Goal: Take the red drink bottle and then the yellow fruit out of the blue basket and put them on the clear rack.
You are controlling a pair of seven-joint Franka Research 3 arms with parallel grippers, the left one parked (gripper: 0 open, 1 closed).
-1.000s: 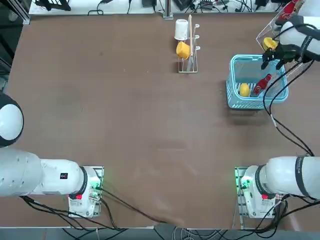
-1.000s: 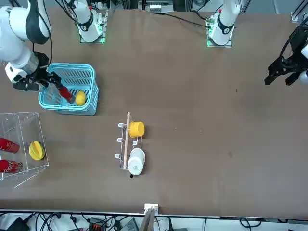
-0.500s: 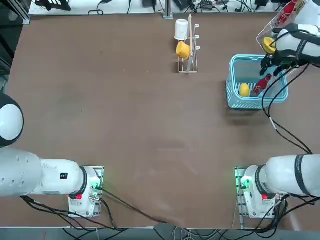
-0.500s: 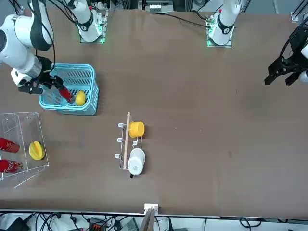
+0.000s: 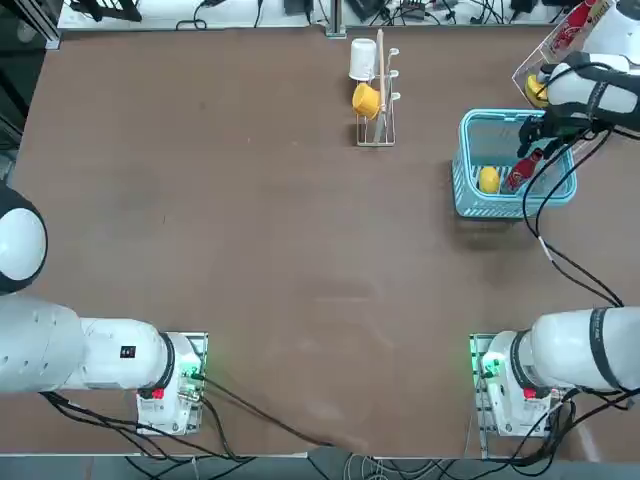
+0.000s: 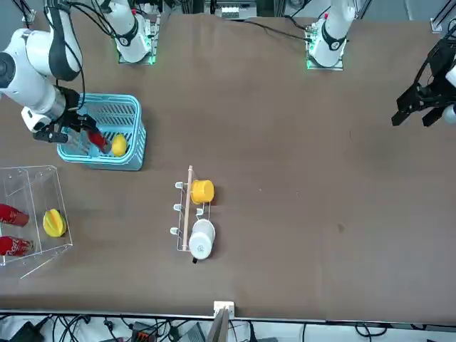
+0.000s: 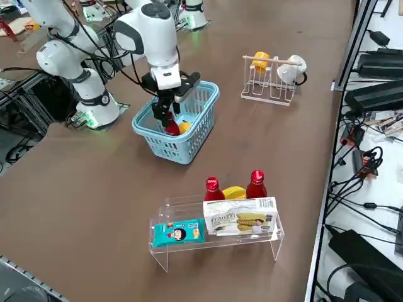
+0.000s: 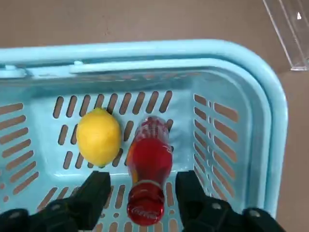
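Right pincer (image 8: pixel 145 191) open astride red drink bottle (image 8: pixel 148 166) — yellow fruit (image 8: pixel 98 137) alongside, blue basket (image 8: pixel 270 116) walls around

- Brown table (image 5: pixel 250 220) fills the overhead view, matte and evenly lit.
- Along its 12 o'clock edge, a tangle of black cables (image 5: pixel 430 12) lies on a pale surface.
- In the side view, black power strips (image 7: pixel 378 94) and loose cords trail over the white floor (image 7: pixel 352 207) at 3 o'clock.

robotics lab | brown table (image 5: pixel 300 250) | cable tangles (image 7: pixel 362 163) | power supplies (image 7: pixel 378 94)
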